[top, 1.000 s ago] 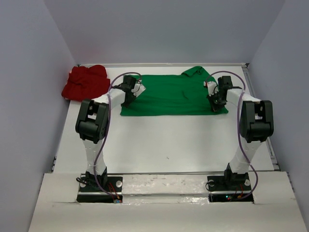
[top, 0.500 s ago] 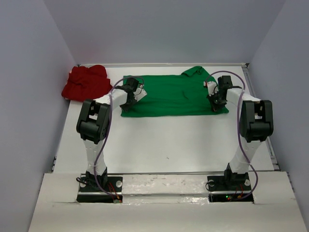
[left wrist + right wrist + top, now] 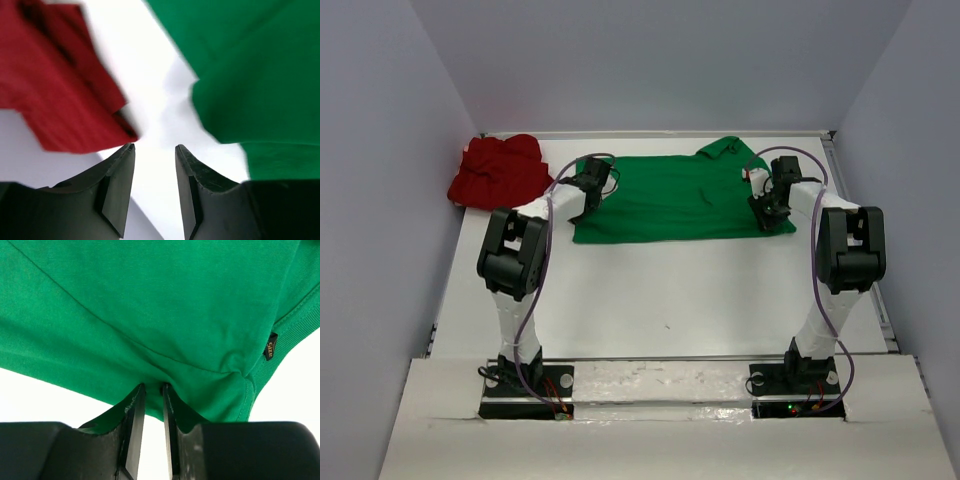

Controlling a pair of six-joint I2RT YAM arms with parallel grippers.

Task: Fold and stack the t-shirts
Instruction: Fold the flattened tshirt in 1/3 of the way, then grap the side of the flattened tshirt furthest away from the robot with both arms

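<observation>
Left gripper has released the green t-shirt, jaws now apart beside it. Right gripper jaws narrowly parted at its hem; hold cannot be told.

Ahead of my left pincer a strip of bare table runs between the red t-shirt on its left and the green t-shirt on its right. Its parted jaws hold nothing, so I have a free lane there. My right pincer has green cloth puckered at its tips and spread all ahead; whether that fold is nipped I cannot tell. Bare table shows only to either side, and the side wall stands near its right.
</observation>
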